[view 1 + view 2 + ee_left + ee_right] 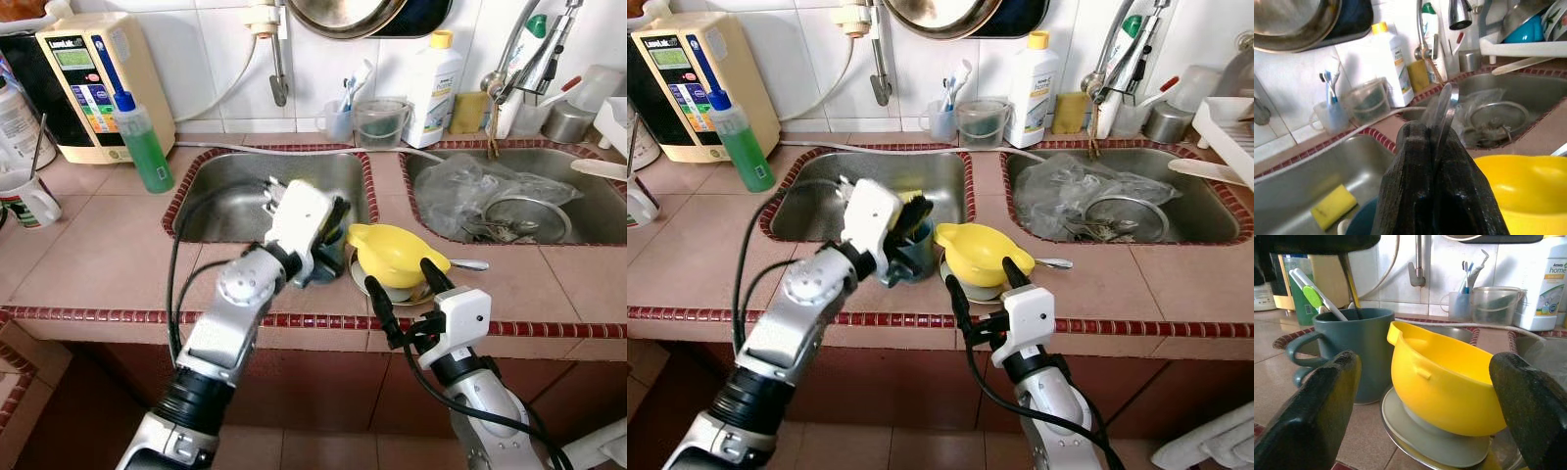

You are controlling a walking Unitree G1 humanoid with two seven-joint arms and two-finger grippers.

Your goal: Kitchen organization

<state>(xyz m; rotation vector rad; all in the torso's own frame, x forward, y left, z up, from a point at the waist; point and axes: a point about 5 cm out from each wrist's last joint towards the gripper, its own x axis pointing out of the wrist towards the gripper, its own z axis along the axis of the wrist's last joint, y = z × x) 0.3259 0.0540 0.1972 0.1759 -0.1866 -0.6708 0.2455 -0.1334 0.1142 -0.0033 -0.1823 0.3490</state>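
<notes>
Yellow stands out on the tiled counter [118,264]: a plastic bowl [392,253] sits tilted on a stack of plates [1440,443] between the two steel sinks, with a spoon handle [468,264] poking out beside it. Just to its left stands a dark blue mug [1359,350] holding a white and green utensil [1315,296].

The left gripper [909,217] hangs right over the mug, its black fingers pressed together on thin metal cutlery [1442,110], which looks like a spoon or a knife; I cannot tell which. The right gripper [402,294] waits at the counter edge facing the bowl, fingers spread wide, holding nothing.

The job seems to be dropping the cutlery into the mug. The risks come from crowding: the mug already holds a utensil, so the metal piece could catch on it or on the rim and tip out onto the counter. The mug touches or nearly touches the bowl, so a nudge from the left gripper could push the tilted bowl off its plates.
</notes>
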